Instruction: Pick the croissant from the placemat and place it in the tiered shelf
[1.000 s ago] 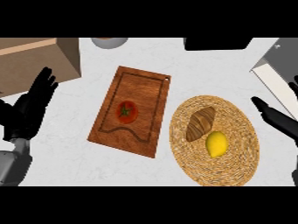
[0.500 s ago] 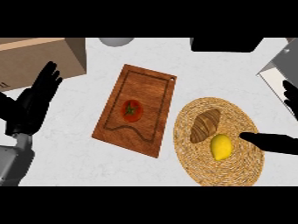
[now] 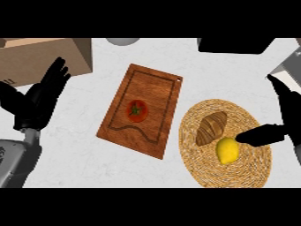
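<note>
Croissant (image 3: 211, 128) and lemon (image 3: 227, 150) share unlabelled woven placemat (image 3: 244, 172).

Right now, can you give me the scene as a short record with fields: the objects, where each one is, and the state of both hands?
croissant: on the round woven placemat, upper left part
lemon: on the placemat, just below and right of the croissant
tomato: on the wooden cutting board, left of the placemat
cardboard box: upper left of the counter
left hand: open, fingers up, at the left edge, holds nothing
right hand: open, thumb over the placemat's right side beside the lemon, holds nothing
croissant picked: not yet
</note>
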You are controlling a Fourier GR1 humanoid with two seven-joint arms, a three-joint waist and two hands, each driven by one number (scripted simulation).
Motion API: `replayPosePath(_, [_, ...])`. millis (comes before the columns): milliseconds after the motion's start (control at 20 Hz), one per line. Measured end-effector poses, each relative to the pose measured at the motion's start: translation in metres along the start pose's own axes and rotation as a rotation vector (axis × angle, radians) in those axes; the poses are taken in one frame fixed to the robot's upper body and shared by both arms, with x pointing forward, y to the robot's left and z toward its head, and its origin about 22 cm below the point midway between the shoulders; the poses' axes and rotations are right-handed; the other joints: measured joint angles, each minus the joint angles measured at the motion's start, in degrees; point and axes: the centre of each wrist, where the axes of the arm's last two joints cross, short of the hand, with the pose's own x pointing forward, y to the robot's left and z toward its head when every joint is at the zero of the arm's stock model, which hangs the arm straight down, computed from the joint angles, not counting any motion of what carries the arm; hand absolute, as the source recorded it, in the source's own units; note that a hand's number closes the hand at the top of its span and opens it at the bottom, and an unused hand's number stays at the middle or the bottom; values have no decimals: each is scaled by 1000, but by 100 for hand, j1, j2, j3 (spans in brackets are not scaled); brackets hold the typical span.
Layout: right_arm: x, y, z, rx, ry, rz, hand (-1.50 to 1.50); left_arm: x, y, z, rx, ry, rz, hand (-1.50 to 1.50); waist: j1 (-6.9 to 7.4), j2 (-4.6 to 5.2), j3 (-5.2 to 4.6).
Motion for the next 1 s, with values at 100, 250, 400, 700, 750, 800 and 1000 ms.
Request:
replayPosePath(100, [14, 13, 3, 20, -11, 32, -150, 1, 1, 1, -2, 4, 1, 0, -7, -11, 7])
replayPosePath(250, [31, 30, -2, 49, 3, 73, -150, 1, 3, 1, 3, 2, 2, 0, 4, -9, 12])
replayPosePath(400, [37, 46, -9, 82, 42, 134, -150, 2, 4, 1, 4, 3, 8, 0, -25, -13, 15])
replayPosePath(700, [54, 62, -21, 118, 78, 211, -150, -2, 4, 3, 18, 11, 14, 0, -109, -31, 19])
replayPosePath(750, [55, 66, -22, 125, 82, 226, -150, -4, 6, 5, 20, 13, 11, 0, -118, -37, 19])
replayPosePath(800, [56, 73, -23, 133, 87, 240, -150, -6, 7, 5, 22, 15, 11, 0, -131, -34, 19])
replayPosePath(1000, [63, 89, -23, 161, 95, 267, -150, -4, 11, 4, 36, 12, 9, 0, -184, -45, 23])
